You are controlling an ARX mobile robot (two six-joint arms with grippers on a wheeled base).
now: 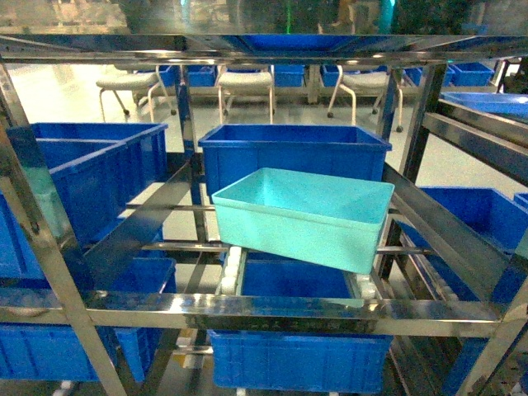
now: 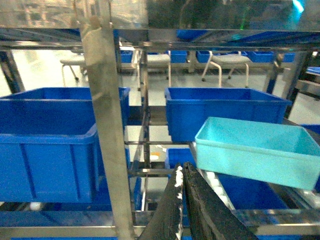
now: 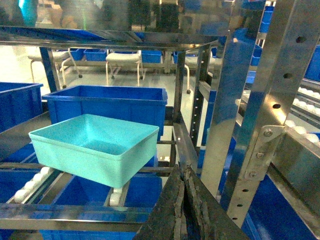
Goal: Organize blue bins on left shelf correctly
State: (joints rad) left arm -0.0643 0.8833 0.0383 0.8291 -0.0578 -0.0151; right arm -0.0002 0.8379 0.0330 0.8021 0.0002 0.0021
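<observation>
One turquoise bin sits tilted on the middle of the shelf, one dark blue bin at 12 o'clock behind it; both end effectors, left and right, are pressed together, holding nothing.

One turquoise bin, three chairs

We see nothing of our body in the head view. In the left wrist view, our left gripper enters at 6 o'clock as two long, dark, nearly black fingers with a rough, worn surface and whitish scuffing at the tip. In the right wrist view, our right gripper also enters at 6 o'clock: two dark, wedge-shaped fingers, their inner edges cracked and grainy, narrowing to a point.
</observation>
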